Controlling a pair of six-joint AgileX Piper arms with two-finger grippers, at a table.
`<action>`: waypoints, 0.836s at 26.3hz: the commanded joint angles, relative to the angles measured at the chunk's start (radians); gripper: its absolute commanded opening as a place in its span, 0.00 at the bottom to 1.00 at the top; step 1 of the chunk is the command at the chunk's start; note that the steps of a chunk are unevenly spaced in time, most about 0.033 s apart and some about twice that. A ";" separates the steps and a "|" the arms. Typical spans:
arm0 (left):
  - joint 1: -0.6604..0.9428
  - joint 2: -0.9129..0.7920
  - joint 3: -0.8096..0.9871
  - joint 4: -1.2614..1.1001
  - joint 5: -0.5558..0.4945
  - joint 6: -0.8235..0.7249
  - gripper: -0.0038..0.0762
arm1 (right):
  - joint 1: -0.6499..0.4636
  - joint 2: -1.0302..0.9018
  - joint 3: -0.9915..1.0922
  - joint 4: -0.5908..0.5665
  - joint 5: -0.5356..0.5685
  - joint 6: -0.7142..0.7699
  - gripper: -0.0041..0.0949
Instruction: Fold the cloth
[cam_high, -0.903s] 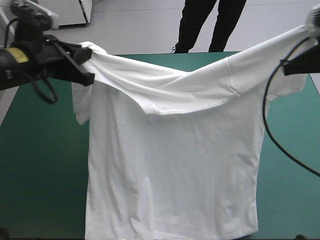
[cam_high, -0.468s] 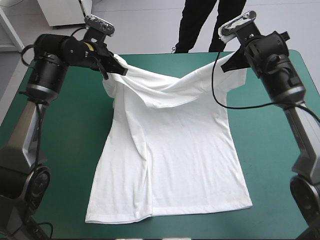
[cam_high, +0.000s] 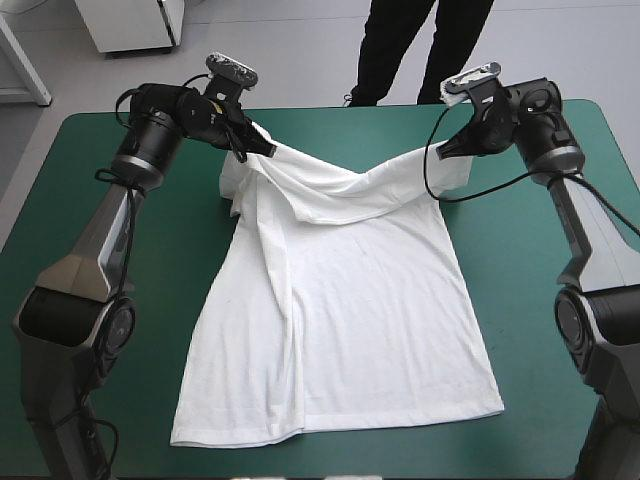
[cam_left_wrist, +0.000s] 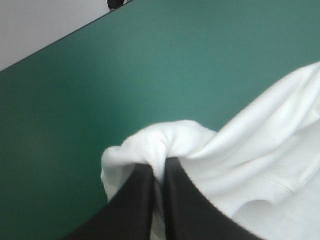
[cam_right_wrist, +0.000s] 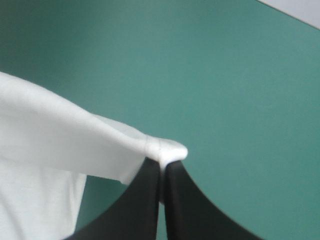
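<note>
The white T-shirt (cam_high: 340, 330) lies mostly flat on the teal-green table, hem toward the near edge. Its shoulder end is held up near the far edge and sags in the middle. My left gripper (cam_high: 262, 150) is shut on the T-shirt at its left shoulder; in the left wrist view the bunched T-shirt (cam_left_wrist: 165, 142) sits right at the left gripper (cam_left_wrist: 159, 172). My right gripper (cam_high: 448, 147) is shut on the T-shirt at its right shoulder, and a small fold of the T-shirt (cam_right_wrist: 75, 145) sticks out a little at the right gripper's fingertips.
Bare teal-green cover (cam_high: 100, 260) lies left and right of the shirt. The far table edge (cam_high: 330, 107) runs just beyond both grippers. The shirt's hem (cam_high: 330, 425) lies close to the near edge.
Both grippers have carried the shirt's shoulders down and away toward the far edge. The shirt, earlier hanging high near the camera, now lies spread on the table.
</note>
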 joint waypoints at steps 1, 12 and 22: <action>0.028 -0.027 -0.028 -0.047 -0.057 -0.014 0.04 | -0.055 -0.008 -0.029 0.145 -0.035 -0.045 0.02; 0.125 0.017 -0.028 -0.243 0.041 0.051 0.37 | -0.169 0.089 -0.031 0.506 0.075 -0.226 0.18; 0.125 -0.142 -0.021 -0.249 0.265 0.018 0.53 | -0.209 -0.047 -0.020 0.635 0.222 -0.240 0.59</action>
